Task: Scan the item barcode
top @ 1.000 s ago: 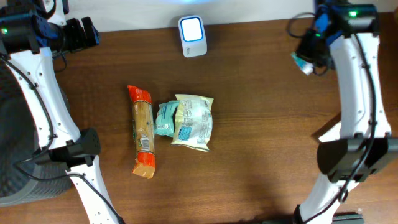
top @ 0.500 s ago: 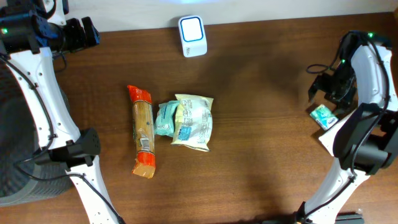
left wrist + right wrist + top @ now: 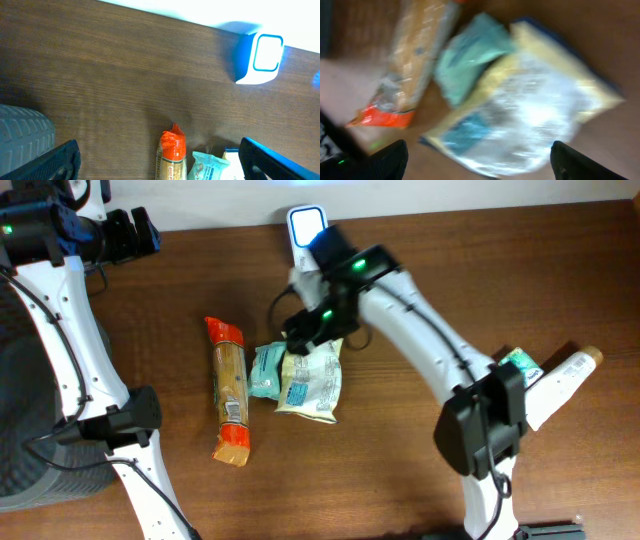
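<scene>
At worktop ctr, three packs lie side by side, none lifted.

(a) Long cracker pack w/ orange ends, lying lengthwise, near edge to far edge.
(b) Small teal pouch, just beside (a) on the R-arm side.
(c) Pale bag w/ blue print; its edge overlaps the pouch.
(d) R tool, arm stretched out across the wood, hangs over the spot where pouch & bag meet. Its fingertips sit at the two lower corners of the wrist view, wide apart, nothing between them: released. That view is blurred, so contact w/ the packs can't be told.
(e) Scanner, white w/ blue-lit face, at the far edge of the worktop, partly covered by the R arm.
(f) L tool, off at the far L corner, well apart from the packs. Fingertips spread wide and empty: released. Its cam looks over bare wood to the scanner and the top ends of (a) & (b).
(g) Small teal box near the R arm's base, touching a white tube-like obj w/ tan tip; both well apart from (a)–(c).

Barcodes too small to make out from any view.
</scene>
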Robot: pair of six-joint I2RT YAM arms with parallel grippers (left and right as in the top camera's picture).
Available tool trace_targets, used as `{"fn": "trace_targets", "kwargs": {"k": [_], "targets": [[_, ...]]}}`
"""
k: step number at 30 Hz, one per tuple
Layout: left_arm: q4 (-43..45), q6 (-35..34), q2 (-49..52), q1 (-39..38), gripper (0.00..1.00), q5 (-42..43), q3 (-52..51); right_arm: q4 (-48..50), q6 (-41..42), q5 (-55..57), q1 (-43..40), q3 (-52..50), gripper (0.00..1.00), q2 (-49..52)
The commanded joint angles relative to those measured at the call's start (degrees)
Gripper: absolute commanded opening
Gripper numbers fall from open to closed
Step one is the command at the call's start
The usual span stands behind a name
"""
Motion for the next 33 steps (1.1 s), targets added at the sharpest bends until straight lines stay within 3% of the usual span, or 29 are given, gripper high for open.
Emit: {"fn": "trace_targets", "kwargs": {"k": [1,4,7,14,18,20,21,22,26,30,31,32,33], "targets": [[-0.04,0.92,-0.44,0.22,0.99,0.00,0.11,-0.28,8.66,0.07,7.93,0.81,0.85,3.34],[-0.04,0.92,-0.44,0.22,0.99,0.00,0.11,-2.38,11.45,-0.13,14.86,0.76,0.81,7.87],[-0.04,0.92,-0.44,0.22,0.99,0.00,0.11,-7.37,11.39,0.24,16.28,0.74,0.79,10.10],[-0.04,0.92,-0.44,0.22,0.99,0.00,0.11,-19.93,11.21,15.54,7.54,0.55,0.77,10.10],[-0.04,0.92,-0.44,0.22,0.99,0.00,0.11,-17.35,6.91,15.63,-1.11,0.22,0.76,10.10],[-0.04,0.92,-0.44,0.22,0.99,0.00,0.11,-15.93,2.23,4.26,-2.25,0.22,0.82,10.10],[-0.04,0.92,-0.44,0.22,0.99,0.00,0.11,-15.50,1.25,-0.44,-1.77,0.22,0.91,10.10],[-0.04,0.92,-0.44,0.22,0.99,0.00,0.11,-14.97,2.05,-0.72,-0.37,0.20,0.99,10.32],[-0.04,0.92,-0.44,0.22,0.99,0.00,0.11,-10.71,17.11,8.04,3.17,-5.97,0.99,10.38],[-0.04,0.92,-0.44,0.22,0.99,0.00,0.11,-2.19,20.68,6.69,3.15,-13.44,0.99,10.38],[-0.04,0.92,-0.44,0.22,0.99,0.00,0.11,-1.97,20.68,6.73,3.17,-13.44,0.78,10.38],[-0.04,0.92,-0.44,0.22,0.99,0.00,0.11,-1.97,20.65,6.75,3.17,-13.44,0.35,10.38],[-0.04,0.92,-0.44,0.22,0.99,0.00,0.11,-1.99,20.65,6.75,3.15,-13.44,0.14,10.38]]}}
